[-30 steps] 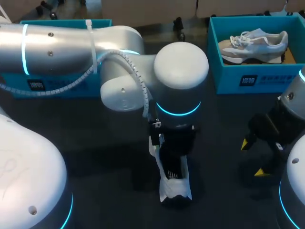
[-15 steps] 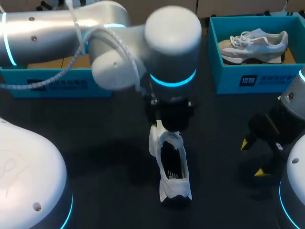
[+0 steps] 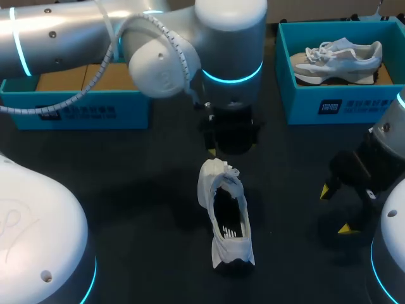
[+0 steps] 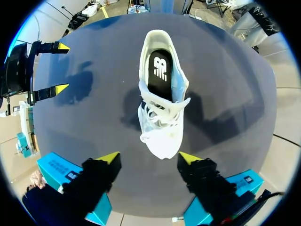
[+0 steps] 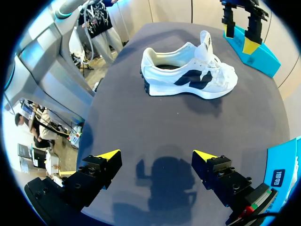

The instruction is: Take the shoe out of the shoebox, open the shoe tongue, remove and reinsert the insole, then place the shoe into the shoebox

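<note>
Head view is pretty dim, the table (image 3: 126,183) nearly black, with the left arm (image 3: 228,38) catching soft highlights on its white shell and its cyan ring (image 3: 231,77) glowing. Wrist views are way brighter. Light comes from overhead: the shoe (image 4: 162,99) throws soft shadows to both sides, and the right gripper (image 5: 155,156) drops a smudgy dark shadow on the table between its fingers.

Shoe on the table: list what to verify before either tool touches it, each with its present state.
1. Shoe upright on its sole, touched by neither tool: ok.
2. Tongue pulled up, opening exposed: ok.
3. Insole lying inside the shoe: ok.
4. Left tool open, above the toe end: ok.
5. Right tool open, well apart from the shoe's side: ok.
6. Left-hand shoebox empty for the shoe: cannot tell, the left arm hides part of it.
</note>
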